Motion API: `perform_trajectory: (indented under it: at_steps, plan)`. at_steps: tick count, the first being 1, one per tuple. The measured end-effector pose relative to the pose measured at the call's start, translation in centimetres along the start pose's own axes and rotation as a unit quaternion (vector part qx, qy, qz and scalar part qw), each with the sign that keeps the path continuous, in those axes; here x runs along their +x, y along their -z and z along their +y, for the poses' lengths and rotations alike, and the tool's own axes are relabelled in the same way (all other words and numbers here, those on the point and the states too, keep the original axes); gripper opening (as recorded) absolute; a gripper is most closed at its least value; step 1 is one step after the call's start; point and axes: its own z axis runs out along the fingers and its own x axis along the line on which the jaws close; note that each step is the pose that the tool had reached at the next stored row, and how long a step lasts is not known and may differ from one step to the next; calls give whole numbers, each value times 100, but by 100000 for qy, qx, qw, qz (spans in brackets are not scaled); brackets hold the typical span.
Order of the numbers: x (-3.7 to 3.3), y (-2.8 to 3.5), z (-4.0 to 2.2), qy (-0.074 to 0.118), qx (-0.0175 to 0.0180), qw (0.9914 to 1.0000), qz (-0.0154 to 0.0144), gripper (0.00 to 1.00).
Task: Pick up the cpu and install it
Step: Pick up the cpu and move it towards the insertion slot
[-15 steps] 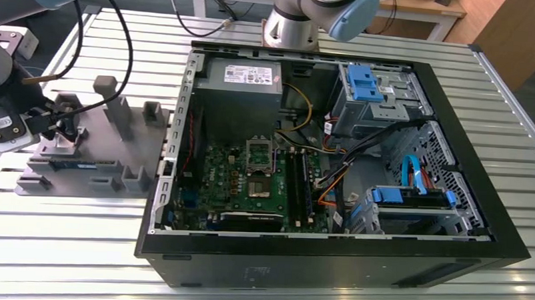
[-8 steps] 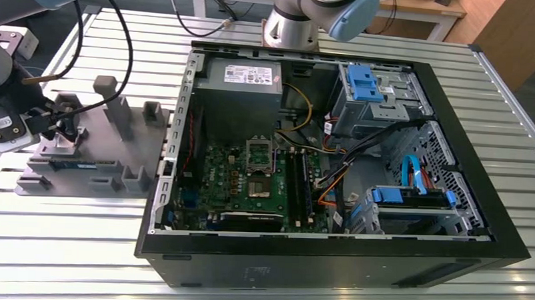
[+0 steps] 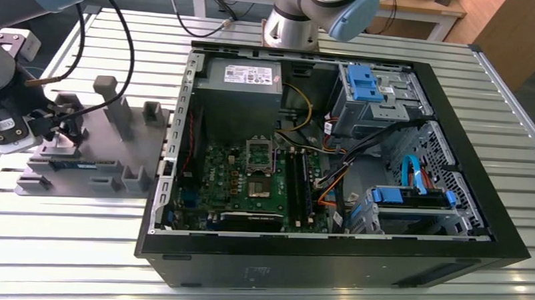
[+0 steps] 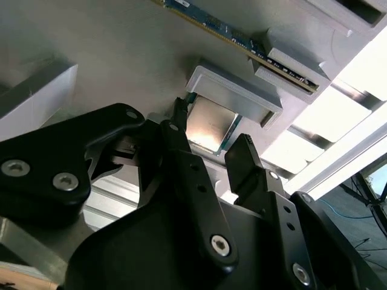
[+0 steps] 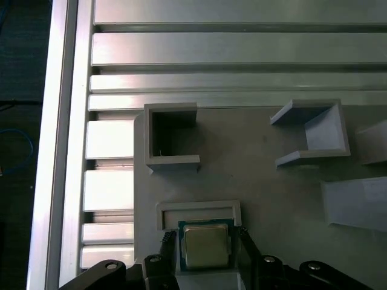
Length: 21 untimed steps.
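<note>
At the left middle of the exterior view, the black two-fingered gripper (image 3: pixel 58 131) is lowered onto the grey plastic tray with upright blocks (image 3: pixel 103 147), which rests on the ribbed aluminium table (image 3: pixel 68 250) just beside the open black computer case (image 3: pixel 335 262). In both wrist views the cpu, a small flat square chip with a shiny silver top (image 5: pixel 205 246) (image 4: pixel 208 124), lies flat in a shallow framed seat of the tray. The gripper (image 5: pixel 205 235) (image 4: pixel 210 136) is released: one dark fingertip (image 5: pixel 170 240) stands close on each side of the chip without clamping it. A long narrow memory stick (image 4: pixel 242 41) lies nearby in another tray slot
</note>
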Motion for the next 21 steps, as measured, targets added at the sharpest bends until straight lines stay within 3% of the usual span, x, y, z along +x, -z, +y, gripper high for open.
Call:
perform_trajectory:
  at_steps: [21]
  plan:
    - [-7, -83, -17, 4, 39, 100000, -11, 53]
